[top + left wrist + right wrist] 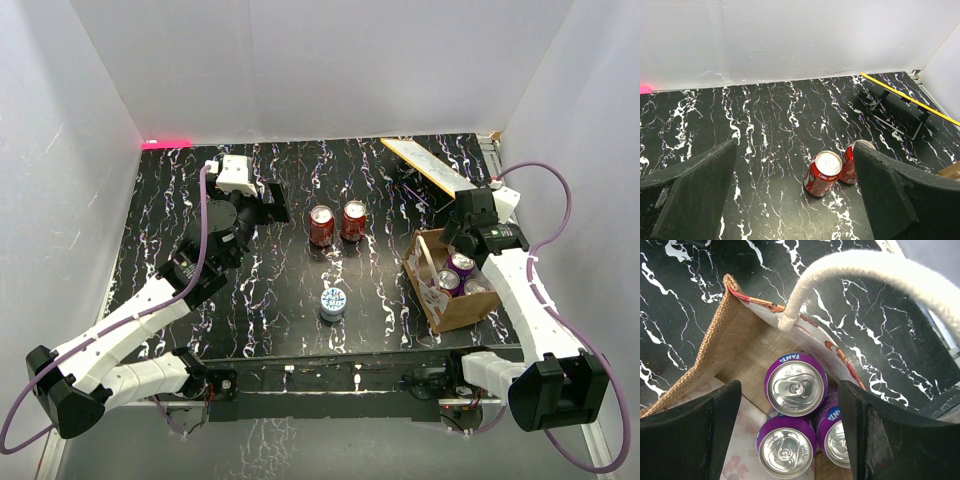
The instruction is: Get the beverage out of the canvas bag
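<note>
My right claw [787,390] hangs just above the bag [735,335], spread wide and gripping nothing. Three purple Fanta cans stand upright inside the bag, packed touching one another. The top can [796,385] sits nearest the bag's burlap end wall and lies between my two fingers [690,432].

I judge this to be the reach-in step: lined up over the bag's mouth, with no can taken yet. Next I need to drop straight down until the pads flank the top can's sides, then close and lift it clear. The other two cans [785,445] crowd it on one side, so there is little room for a finger there. The bag's cream handle [880,270] arches over my far finger, and I must not snag it on the way up.

My left claw [275,200] is also spread and bare, well apart from the bag. Two red cans [337,224] and a blue-white can [333,303] stand outside the bag on that side.
</note>
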Controlling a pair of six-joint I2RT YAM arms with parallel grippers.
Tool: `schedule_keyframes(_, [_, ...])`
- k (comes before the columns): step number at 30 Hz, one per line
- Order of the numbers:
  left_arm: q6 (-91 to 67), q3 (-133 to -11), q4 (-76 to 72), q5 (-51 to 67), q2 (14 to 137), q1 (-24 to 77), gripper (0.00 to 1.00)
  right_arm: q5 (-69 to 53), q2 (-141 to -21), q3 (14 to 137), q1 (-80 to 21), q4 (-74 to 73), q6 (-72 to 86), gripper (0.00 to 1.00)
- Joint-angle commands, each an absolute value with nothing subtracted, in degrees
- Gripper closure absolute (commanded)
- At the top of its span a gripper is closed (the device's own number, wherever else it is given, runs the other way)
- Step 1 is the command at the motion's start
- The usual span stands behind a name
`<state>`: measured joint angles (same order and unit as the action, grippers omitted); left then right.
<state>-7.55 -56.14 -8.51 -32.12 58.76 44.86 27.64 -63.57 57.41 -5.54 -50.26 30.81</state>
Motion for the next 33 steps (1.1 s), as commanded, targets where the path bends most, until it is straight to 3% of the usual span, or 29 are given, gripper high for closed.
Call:
schedule_keyframes(1, [-7.6, -57.0, -9.2, -32.2, 58.1, 45.0, 0.03, 26.7, -61.7, 55.8, -5.2, -46.9, 35.8, 0.21])
schedule_keyframes(33, [-7.7, -57.0, -9.3, -31.9, 58.0, 45.0, 0.03, 20.8, -65.2, 46.5, -2.7, -39.5, 36.1, 0.21])
